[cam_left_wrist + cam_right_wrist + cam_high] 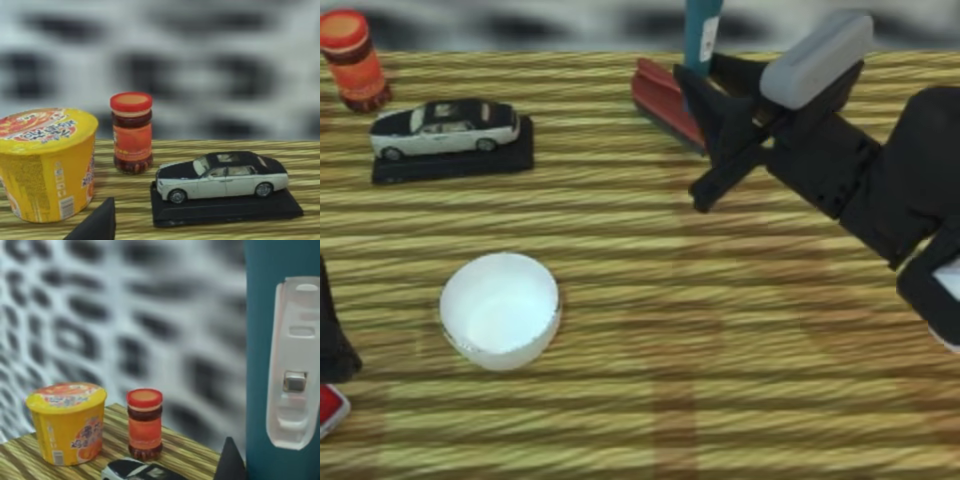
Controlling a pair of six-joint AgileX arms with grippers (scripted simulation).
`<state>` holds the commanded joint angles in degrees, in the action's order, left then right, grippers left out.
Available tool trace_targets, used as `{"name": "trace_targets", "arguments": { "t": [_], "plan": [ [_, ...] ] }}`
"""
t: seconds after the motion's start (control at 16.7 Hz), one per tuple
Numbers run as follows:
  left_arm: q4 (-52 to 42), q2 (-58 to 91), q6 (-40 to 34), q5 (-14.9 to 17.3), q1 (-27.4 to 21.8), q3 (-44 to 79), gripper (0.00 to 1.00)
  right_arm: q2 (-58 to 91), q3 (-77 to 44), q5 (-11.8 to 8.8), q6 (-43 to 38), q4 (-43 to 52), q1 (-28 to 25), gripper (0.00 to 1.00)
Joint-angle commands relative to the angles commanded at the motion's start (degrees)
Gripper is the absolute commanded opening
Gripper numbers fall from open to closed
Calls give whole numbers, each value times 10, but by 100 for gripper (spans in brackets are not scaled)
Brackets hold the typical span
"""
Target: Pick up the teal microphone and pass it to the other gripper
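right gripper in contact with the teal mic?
Touching. In the top view the right gripper has its fingers closed around the teal microphone; the right wrist view shows the handle right up against the camera.

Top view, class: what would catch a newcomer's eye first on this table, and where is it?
The right gripper reaches in from the right at the table's far edge, with the teal microphone upright between its fingers beside a red block. At far left, a white and black toy car sits on its black base beside a red-lidded jar. A white bowl sits nearer, left of centre.
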<state>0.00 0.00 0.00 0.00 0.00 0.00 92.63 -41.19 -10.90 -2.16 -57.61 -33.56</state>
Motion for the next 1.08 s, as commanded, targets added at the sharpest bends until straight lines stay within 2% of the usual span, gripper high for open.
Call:
{"name": "trace_targets", "arguments": {
  "t": [0.12,0.18,0.78,0.9,1.08],
  "plan": [
    [0,0,0,0,0,0,100,-3,1,21,-2,-12,-22,0],
    [0,0,0,0,0,0,100,-3,1,24,-2,-13,-24,0],
    [1,1,0,1,0,1,100,-3,1,24,-2,-13,-24,0],
    [10,20,2,18,-9,17,100,-3,1,24,-2,-13,-24,0],
    [42,95,9,71,-34,70,100,-3,1,24,-2,-13,-24,0]
  ]
}}
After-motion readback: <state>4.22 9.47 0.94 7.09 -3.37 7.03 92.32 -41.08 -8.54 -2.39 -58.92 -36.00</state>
